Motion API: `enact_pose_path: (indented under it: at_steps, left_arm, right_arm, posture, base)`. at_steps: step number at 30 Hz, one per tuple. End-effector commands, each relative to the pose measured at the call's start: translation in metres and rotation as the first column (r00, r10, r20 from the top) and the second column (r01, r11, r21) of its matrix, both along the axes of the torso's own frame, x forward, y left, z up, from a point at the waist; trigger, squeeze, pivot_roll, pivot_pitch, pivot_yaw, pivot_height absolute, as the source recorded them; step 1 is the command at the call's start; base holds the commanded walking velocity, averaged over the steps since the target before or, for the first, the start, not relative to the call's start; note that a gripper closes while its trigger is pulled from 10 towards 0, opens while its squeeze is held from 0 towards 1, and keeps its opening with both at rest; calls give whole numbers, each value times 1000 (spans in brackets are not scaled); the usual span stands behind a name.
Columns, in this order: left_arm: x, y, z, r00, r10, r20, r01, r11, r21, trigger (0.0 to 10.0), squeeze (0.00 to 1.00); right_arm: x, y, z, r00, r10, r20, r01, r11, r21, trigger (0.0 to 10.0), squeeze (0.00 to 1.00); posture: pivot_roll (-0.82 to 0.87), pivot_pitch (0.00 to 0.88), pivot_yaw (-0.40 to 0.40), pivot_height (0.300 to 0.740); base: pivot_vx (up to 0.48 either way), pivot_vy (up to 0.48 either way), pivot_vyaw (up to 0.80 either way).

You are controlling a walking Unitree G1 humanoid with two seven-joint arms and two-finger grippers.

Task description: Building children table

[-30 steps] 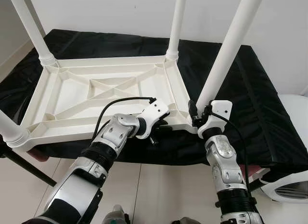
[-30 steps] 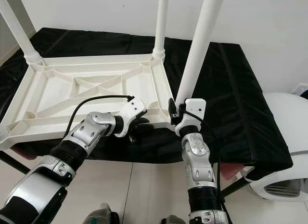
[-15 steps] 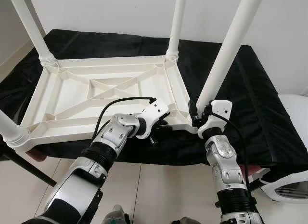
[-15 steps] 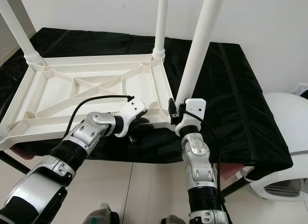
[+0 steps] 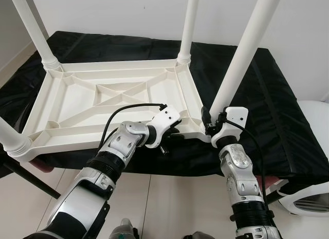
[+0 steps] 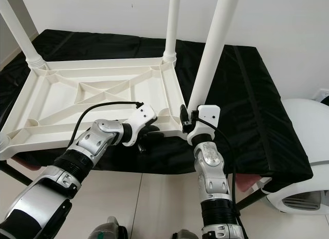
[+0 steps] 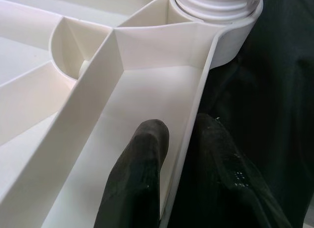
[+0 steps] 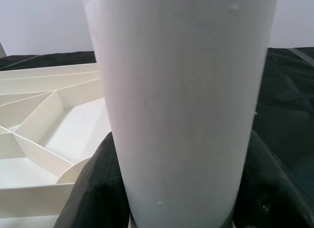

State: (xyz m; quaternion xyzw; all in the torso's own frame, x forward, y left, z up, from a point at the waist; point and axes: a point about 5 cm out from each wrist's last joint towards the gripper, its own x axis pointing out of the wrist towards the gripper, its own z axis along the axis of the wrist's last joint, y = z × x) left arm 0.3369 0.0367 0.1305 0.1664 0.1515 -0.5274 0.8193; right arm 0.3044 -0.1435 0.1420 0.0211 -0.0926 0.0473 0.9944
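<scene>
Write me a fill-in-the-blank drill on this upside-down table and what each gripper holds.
The white tabletop lies upside down on a ____ cloth.
The right gripper is shut on the near right ____.
The left gripper pinches the tabletop's ____.
____ legs stand in the tabletop's corners.

Missing words: black; leg; rim; Four

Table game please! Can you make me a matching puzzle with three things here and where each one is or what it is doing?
Things:
1. left end effector
2. right end effector
3. black cloth

States:
A. lies under the upside-down table top
B. pinches the table top's rim
C. grips the near right leg just above its socket

Pairs: 1-B, 2-C, 3-A
</scene>
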Motion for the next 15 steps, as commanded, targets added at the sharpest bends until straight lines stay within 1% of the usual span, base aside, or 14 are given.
enact_pose_path:
  at_steps: [1, 2, 4, 7, 15]
  left_arm:
    - [6, 0, -1, 992, 114, 46, -115, 993, 25, 10000, 0]
    - [7, 2, -1, 993, 107, 60, -109, 993, 39, 10000, 0]
    - [7, 2, -1, 993, 107, 60, -109, 993, 39, 10000, 0]
    - [8, 4, -1, 993, 92, 79, -97, 993, 66, 10000, 0]
    - [8, 4, -1, 993, 93, 78, -98, 993, 65, 10000, 0]
  right_arm:
    - [1, 5, 2, 1000, 5, 3, -5, 998, 65, 0, 0]
    - [3, 3, 2, 1000, 11, -4, -11, 999, 44, 10000, 0]
    - [3, 3, 2, 1000, 11, -4, -11, 999, 44, 10000, 0]
    - [6, -1, 3, 1000, 23, -15, -23, 1000, 14, 10000, 0]
    - [6, -1, 3, 1000, 22, -15, -21, 1000, 12, 10000, 0]
  posture:
    - [-38, 0, 0, 740]
    - [-35, 0, 0, 740]
    - [-35, 0, 0, 740]
    - [-34, 0, 0, 740]
    - [-34, 0, 0, 740]
  base:
    - [0, 0, 0]
    - [0, 0, 0]
    - [0, 0, 0]
    - [0, 0, 0]
    - [0, 0, 0]
